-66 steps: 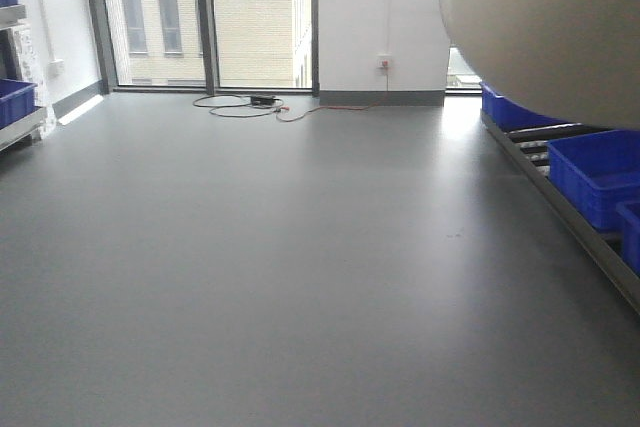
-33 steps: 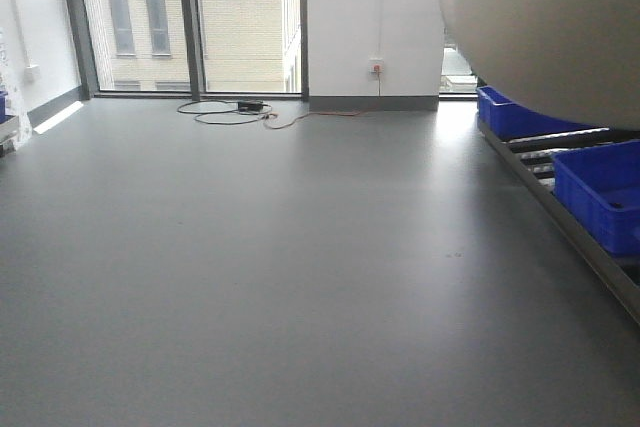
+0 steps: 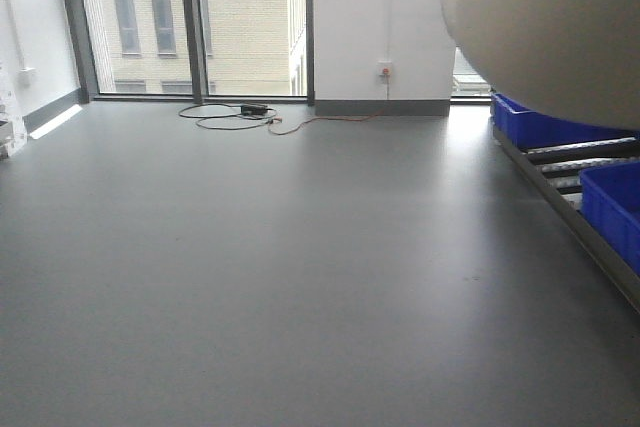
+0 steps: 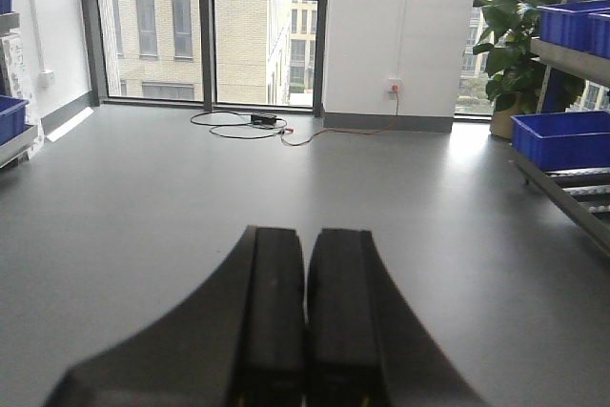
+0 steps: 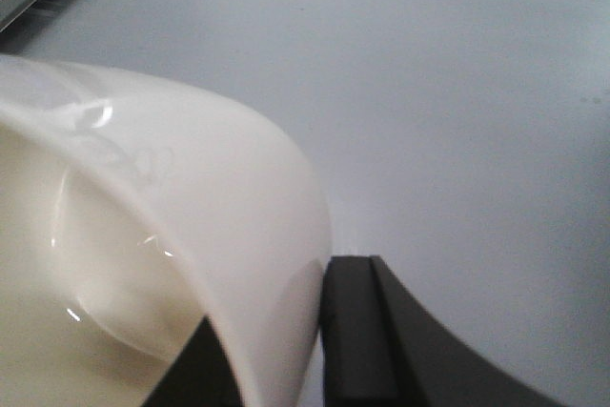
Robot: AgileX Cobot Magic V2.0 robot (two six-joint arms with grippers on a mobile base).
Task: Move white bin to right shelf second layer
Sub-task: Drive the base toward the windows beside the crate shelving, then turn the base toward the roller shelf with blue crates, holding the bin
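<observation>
The white bin fills the top right of the front view, held up above the floor; only its rounded underside shows there. My right gripper is shut on the white bin's wall, one finger inside and one outside. The left gripper is shut on nothing and hangs over bare floor. On the right stands the right shelf, with a low roller level behind a steel front rail; the same roller level also shows in the left wrist view. I cannot tell which level is the second layer.
Blue crates sit on the roller level, and more blue crates on the level above. Cables lie on the grey floor by the windows. A left shelf holds a blue crate. A potted plant stands far right.
The front view has swung: the windows and cables shifted left, then slightly back right, and the right-hand crates slid toward the frame edge. The bin stays fixed in view.
</observation>
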